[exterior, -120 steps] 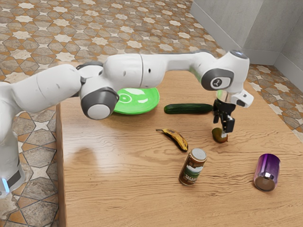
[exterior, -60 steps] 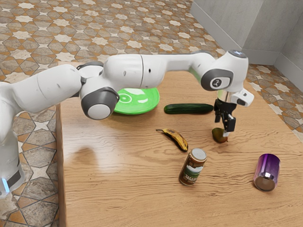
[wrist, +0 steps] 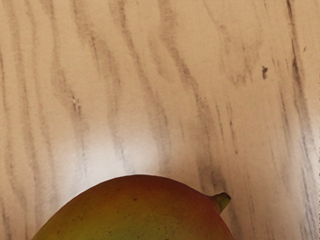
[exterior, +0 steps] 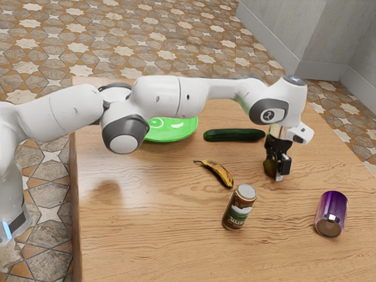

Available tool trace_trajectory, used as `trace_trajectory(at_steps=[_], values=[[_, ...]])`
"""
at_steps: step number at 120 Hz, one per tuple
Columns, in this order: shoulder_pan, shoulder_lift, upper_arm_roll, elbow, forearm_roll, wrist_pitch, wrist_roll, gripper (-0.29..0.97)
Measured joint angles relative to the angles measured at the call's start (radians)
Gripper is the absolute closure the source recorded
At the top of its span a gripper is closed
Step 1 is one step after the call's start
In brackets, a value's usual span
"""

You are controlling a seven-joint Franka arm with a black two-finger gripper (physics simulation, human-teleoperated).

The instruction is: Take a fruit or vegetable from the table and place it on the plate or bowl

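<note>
**Wooden table in a tiled room**

A table (exterior: 153,235) of light wood with dark wavy grain takes up the lower and right part of the exterior view. Its edge at the exterior view's left drops straight to the floor (exterior: 117,35). The floor is tiled in a repeating pattern of pale stars set among brown, orange and grey pieces. Plain grey walls (exterior: 305,29) rise in the upper right, with a paler skirting (exterior: 322,71) along their foot. The light is soft and even. A faint shadow (exterior: 103,194) lies on the wood, and the wrist view shows a pale sheen on the grain (wrist: 150,75).
</note>
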Motion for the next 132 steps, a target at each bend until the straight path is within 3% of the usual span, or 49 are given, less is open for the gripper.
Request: trace_trajectory(at_steps=[15, 25, 37, 56, 79, 92, 112, 119, 126, 132], values=[[-0.001, 0.005, -0.003, 0.0, -0.003, 0.01, 0.0, 0.04], [-0.001, 0.006, -0.003, 0.0, -0.003, 0.015, -0.001, 0.19], [0.0, 0.01, -0.003, -0.001, -0.001, 0.018, -0.002, 0.28], [-0.008, 0.001, 0.0, -0.001, 0.001, 0.012, -0.005, 0.29], [-0.029, -0.127, 0.07, -0.016, 0.008, -0.06, -0.006, 0.31], [-0.028, -0.249, 0.092, -0.094, 0.013, -0.099, -0.003, 0.3], [-0.124, -0.535, 0.286, -0.485, 0.022, -0.129, 0.005, 0.31], [-0.203, -0.652, 0.389, -0.637, 0.029, -0.122, 0.009, 0.31], [-0.324, -0.756, 0.539, -0.778, 0.033, -0.116, 0.013, 0.31], [-0.486, -0.813, 0.73, -0.864, 0.037, -0.112, 0.016, 0.31]])
